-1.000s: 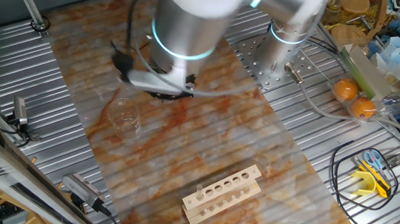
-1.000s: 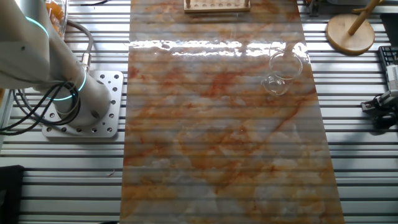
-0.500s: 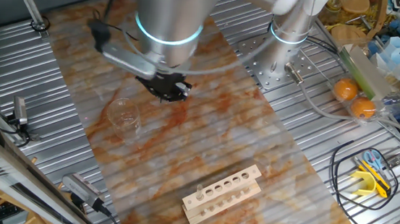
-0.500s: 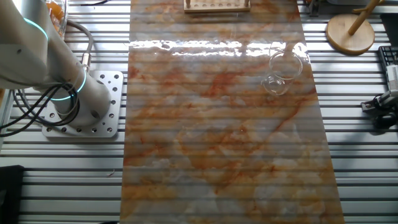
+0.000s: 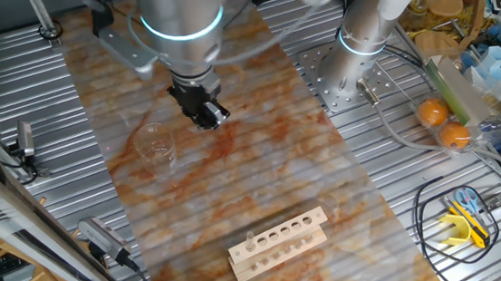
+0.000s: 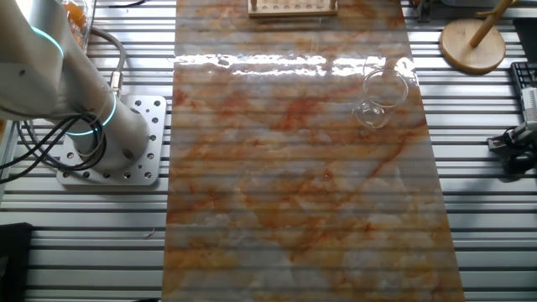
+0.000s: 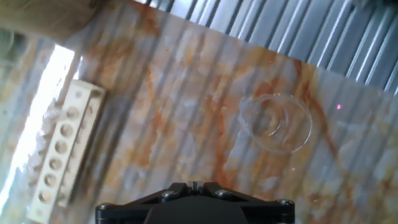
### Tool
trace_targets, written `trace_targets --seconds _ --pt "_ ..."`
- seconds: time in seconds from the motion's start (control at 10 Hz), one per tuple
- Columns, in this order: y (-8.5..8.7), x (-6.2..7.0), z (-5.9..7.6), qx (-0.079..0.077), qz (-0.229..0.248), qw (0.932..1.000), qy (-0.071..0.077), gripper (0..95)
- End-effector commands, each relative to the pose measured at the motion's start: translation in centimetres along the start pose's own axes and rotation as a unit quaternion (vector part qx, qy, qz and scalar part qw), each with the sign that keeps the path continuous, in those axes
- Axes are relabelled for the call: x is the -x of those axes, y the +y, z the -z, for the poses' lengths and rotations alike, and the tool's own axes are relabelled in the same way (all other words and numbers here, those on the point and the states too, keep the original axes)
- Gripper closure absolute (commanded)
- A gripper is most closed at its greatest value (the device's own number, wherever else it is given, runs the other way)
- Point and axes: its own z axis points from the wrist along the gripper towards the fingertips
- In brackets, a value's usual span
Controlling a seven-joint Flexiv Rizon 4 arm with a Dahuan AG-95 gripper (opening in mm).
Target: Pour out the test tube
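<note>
We saw a marbled orange-and-cream sheet (image 5: 256, 177) lying over a ribbed metal table (image 5: 20, 75), with cluttered bench edges around it.

Compared with a second before, the silver arm's big wrist section had swung toward 10 o'clock in one fixed view. The black two-finger gripper (image 5: 200, 109) stayed above nearly the same patch of sheet, its tip now pointing toward 5 o'clock. The glassware and the rack had not shifted, and the other fixed view looked unchanged. The claw stood closed: its fingers were shut together in the fixed view, and the hand view showed only the black body at its lower edge.

The slim clear glass test tube (image 5: 249, 241) stood upright in the end hole of the pale wooden rack with a row of holes (image 5: 278, 243), well apart from the gripper at its 5 o'clock. The wide clear glass beaker (image 5: 155, 141) sat near the gripper at its 8 o'clock.

Two oranges (image 5: 443, 121) lay at the table's 2 o'clock side, and a yellow-handled tool (image 5: 466, 223) at 4 o'clock. A round wooden stand (image 6: 474, 42) sat beyond the sheet.
</note>
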Motion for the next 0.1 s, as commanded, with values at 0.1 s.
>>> trace_targets --seconds 0.1 --pt "-0.33 0.23 -0.98 0.002 -0.031 0.9995 -0.006 95.0"
